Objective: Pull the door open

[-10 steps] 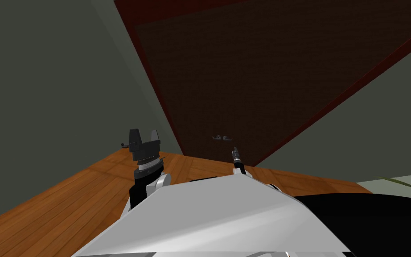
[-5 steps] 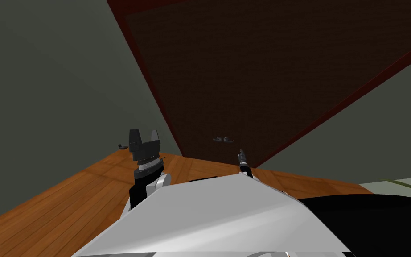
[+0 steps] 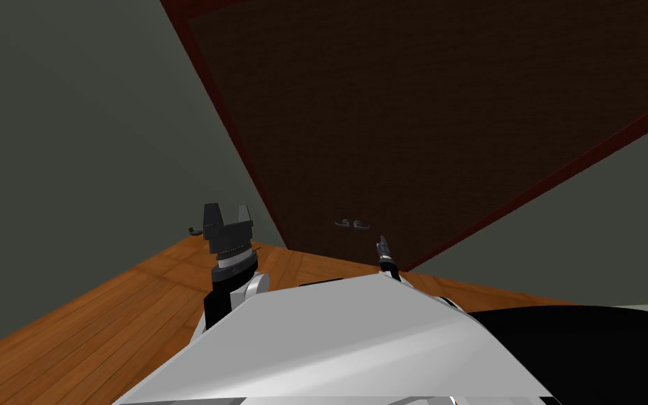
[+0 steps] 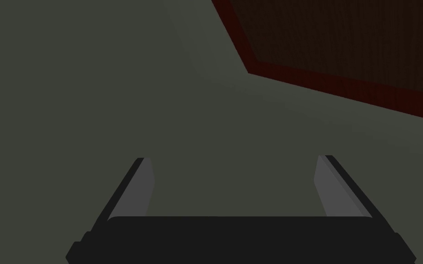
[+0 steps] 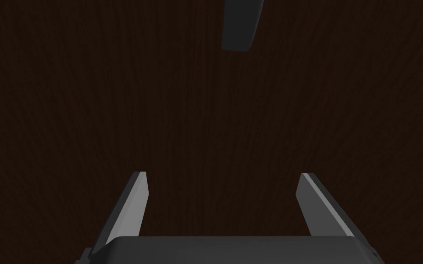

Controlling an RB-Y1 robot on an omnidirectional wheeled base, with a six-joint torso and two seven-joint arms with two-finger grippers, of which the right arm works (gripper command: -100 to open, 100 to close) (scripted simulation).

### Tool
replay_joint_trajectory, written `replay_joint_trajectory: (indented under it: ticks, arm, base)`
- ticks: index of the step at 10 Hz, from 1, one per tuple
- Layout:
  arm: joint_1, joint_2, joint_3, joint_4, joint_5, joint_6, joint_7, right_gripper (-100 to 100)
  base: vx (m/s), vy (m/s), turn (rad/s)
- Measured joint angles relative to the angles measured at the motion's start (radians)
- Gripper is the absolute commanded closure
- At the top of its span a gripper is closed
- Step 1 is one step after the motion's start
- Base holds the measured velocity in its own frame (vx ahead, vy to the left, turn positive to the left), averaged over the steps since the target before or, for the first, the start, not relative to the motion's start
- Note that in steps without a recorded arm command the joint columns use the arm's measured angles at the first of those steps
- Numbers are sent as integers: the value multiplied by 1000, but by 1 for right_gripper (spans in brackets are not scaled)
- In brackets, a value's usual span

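While the orange-brown plank floor runs up to a grey-green wall, a tall dark brown door with a fine vertical wood grain stands ahead of me and slightly to my right. It is set inside a narrow dark red frame. Its two small grey lever handles sit near the middle of the panel, seen as two short curved pieces side by side. The right gripper points squarely at the door panel with its two light grey fingers spread wide and nothing between them. The handles lie beyond the fingertips, clearly apart from them. The left gripper is raised on my left, fingers likewise spread and empty, facing the wall beside the frame.
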Motion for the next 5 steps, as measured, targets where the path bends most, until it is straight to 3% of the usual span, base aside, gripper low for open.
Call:
replay_joint_trajectory:
  ticks: [1, 2, 3, 4, 5]
  arm:
    - [0, 3, 2, -7, 1, 0, -1, -100]
    - [17, 11, 3, -51, 1, 18, 3, -100]
    - [-17, 18, 15, -1, 8, -5, -2, -100]
    - [-17, 23, 21, -18, 11, -6, -6, -100]
    - [-21, 29, 28, -44, 14, 12, -6, -100]
  base:
    - [73, -42, 38]
    - [155, -47, 180]
    - [157, -37, 118]
    - [136, 19, 97]
    - [64, 15, 25]
